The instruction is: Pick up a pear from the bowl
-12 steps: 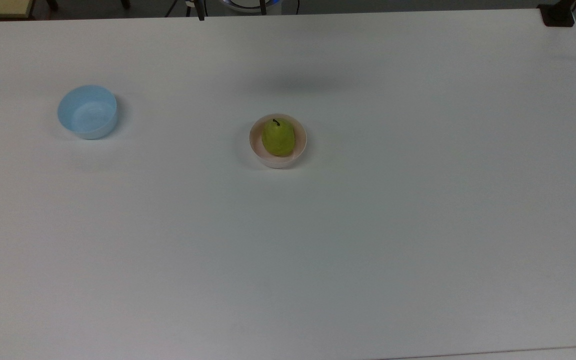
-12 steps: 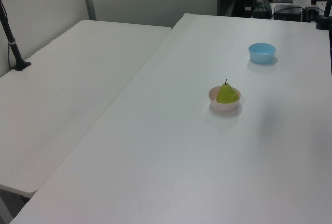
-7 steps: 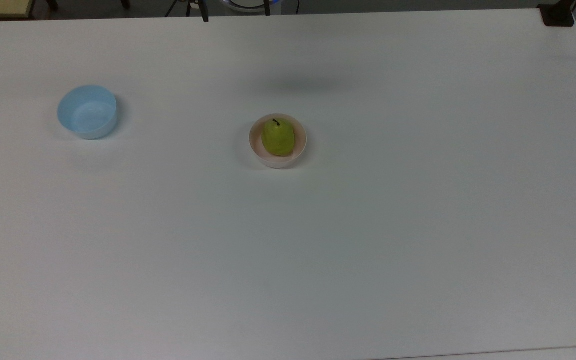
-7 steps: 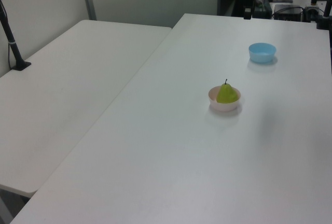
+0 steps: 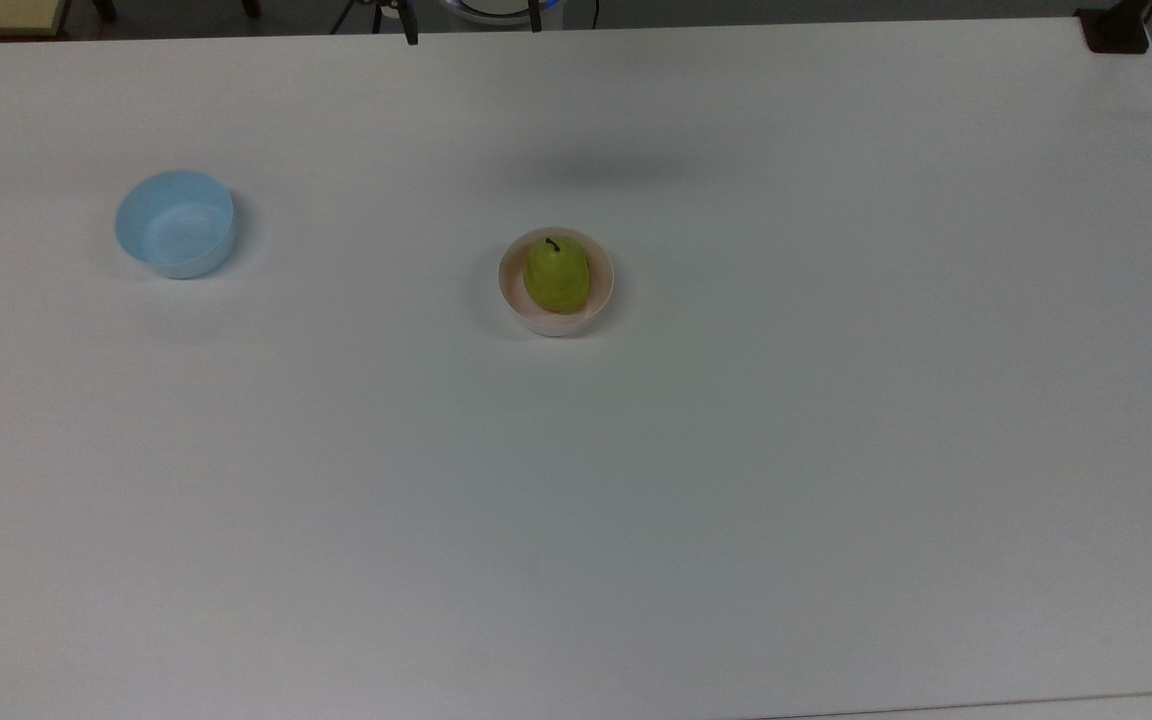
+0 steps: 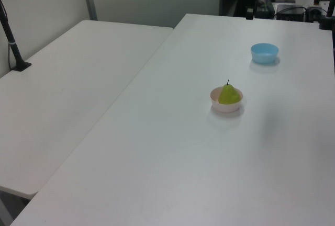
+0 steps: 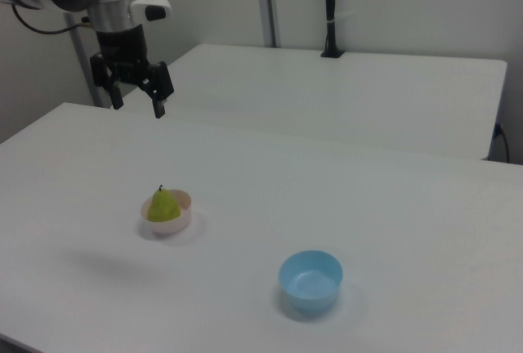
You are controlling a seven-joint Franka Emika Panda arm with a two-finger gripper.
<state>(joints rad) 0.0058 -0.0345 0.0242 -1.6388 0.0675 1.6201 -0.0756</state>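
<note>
A yellow-green pear [image 5: 556,275] with a dark stem stands upright in the pale pink bowl [image 5: 556,325] near the middle of the white table [image 5: 736,450]. The left view has the pear [image 6: 229,94] and bowl [image 6: 226,106] at centre right; the right view has the pear [image 7: 163,205] and bowl [image 7: 170,224] at lower left. My gripper [image 7: 137,106] hangs open and empty, high above the table, beyond the bowl and a little to the right view's left. Its dark fingers [image 5: 406,36] reach the top view's upper edge.
An empty light blue bowl [image 5: 176,225] sits far to the top view's left of the pink one, also in the left view [image 6: 264,52] and right view [image 7: 310,281]. A second white table [image 7: 343,91] adjoins, with a black clamped post [image 7: 329,10].
At the top view's upper edge the gripper's fingers have shifted slightly to the right. The pear and both bowls have not moved.
</note>
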